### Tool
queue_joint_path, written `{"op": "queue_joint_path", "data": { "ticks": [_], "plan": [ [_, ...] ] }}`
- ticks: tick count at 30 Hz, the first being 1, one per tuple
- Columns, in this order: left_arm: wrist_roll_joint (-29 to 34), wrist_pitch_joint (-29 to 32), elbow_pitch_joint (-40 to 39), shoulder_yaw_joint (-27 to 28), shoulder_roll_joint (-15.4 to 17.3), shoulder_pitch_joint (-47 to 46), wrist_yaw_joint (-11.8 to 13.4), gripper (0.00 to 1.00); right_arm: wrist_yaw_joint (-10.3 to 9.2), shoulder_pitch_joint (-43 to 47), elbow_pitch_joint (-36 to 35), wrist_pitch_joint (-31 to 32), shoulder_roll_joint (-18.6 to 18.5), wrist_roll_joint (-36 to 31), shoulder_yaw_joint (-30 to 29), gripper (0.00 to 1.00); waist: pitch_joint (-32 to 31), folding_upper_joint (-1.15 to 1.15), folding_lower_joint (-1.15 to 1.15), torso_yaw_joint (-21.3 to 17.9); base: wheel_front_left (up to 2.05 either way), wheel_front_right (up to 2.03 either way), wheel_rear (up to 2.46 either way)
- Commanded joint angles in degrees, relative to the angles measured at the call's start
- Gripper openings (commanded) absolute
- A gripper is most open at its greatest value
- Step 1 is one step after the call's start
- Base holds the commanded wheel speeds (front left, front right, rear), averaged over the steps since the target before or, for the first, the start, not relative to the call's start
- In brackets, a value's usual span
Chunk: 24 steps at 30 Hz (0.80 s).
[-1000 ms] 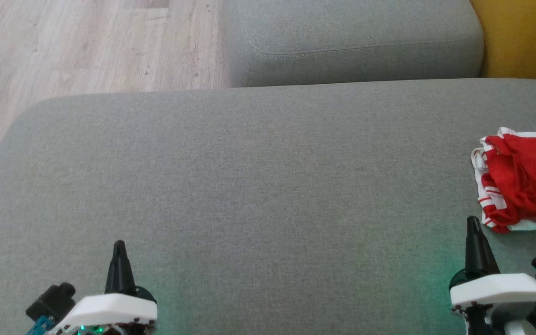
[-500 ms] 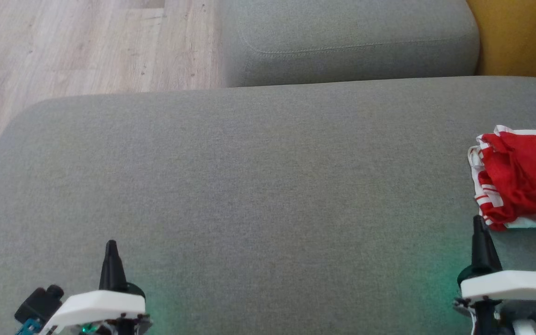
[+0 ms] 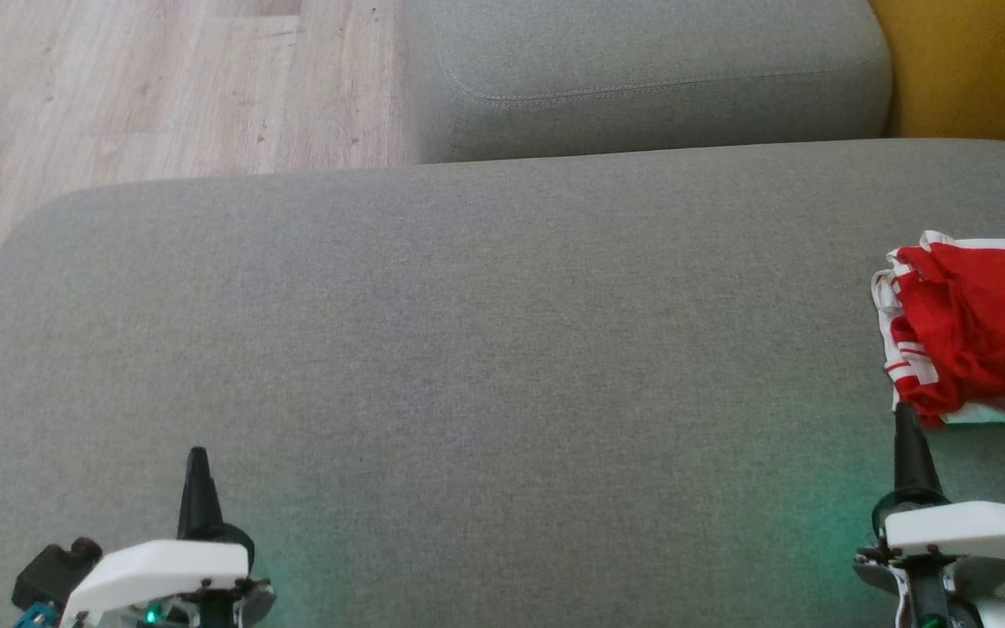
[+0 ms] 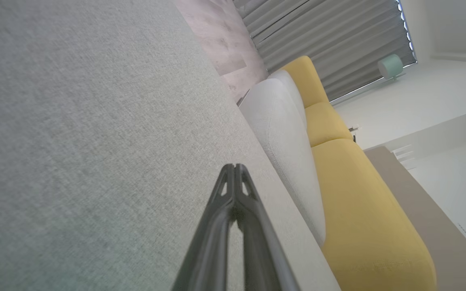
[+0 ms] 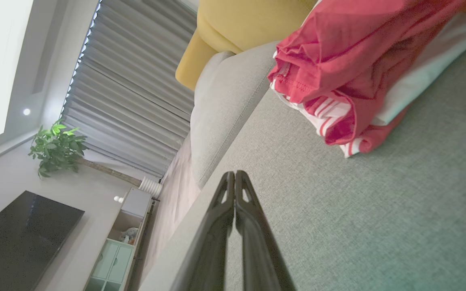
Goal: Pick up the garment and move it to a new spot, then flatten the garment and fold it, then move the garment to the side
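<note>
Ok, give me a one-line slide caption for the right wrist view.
Shut right gripper over the grey cushion, tips short of the bundled red-and-white garment.

Noted a small head-camera shift, with the whole scene slid slightly left and up in frame. Saw the left gripper (image 3: 197, 455) ease out toward the left edge of the seat cushion (image 3: 468, 349) and the right gripper (image 3: 904, 414) out toward its right edge, spreading the pair wider. Ended with the right tip overlapping the near left corner of the garment (image 3: 982, 331) in head view; contact unclear.
</note>
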Motion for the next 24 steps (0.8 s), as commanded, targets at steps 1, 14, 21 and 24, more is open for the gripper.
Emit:
{"op": "queue_joint_path", "data": {
  "ticks": [1,14,21,24],
  "plan": [
    [-1.4,0.4,-2.1,1.8,0.2,-3.4,-0.3,0.00,-0.03,-3.5,-2.2,0.4,-0.4,1.8,0.4,0.00,0.0,0.00,0.00,-0.1,0.00,0.00,0.00],
    [-8.5,2.6,-2.8,3.5,0.3,-3.7,-0.9,0.00,-0.03,-4.4,-2.3,2.5,-0.4,10.6,-0.3,0.00,0.1,0.00,0.00,-0.6,0.00,0.00,0.00],
    [-12.4,3.7,-3.2,4.4,0.3,-3.9,-1.2,0.00,-0.03,-4.8,-2.4,3.7,-0.4,15.3,-0.7,0.00,0.1,0.00,0.00,-0.9,0.00,0.00,0.00],
    [-14.0,4.2,-3.3,4.8,0.3,-4.0,-1.3,0.00,-0.03,-5.0,-2.4,4.2,-0.4,17.3,-0.8,0.00,0.2,0.00,0.00,-1.0,0.00,0.00,0.00]
  ]
}}
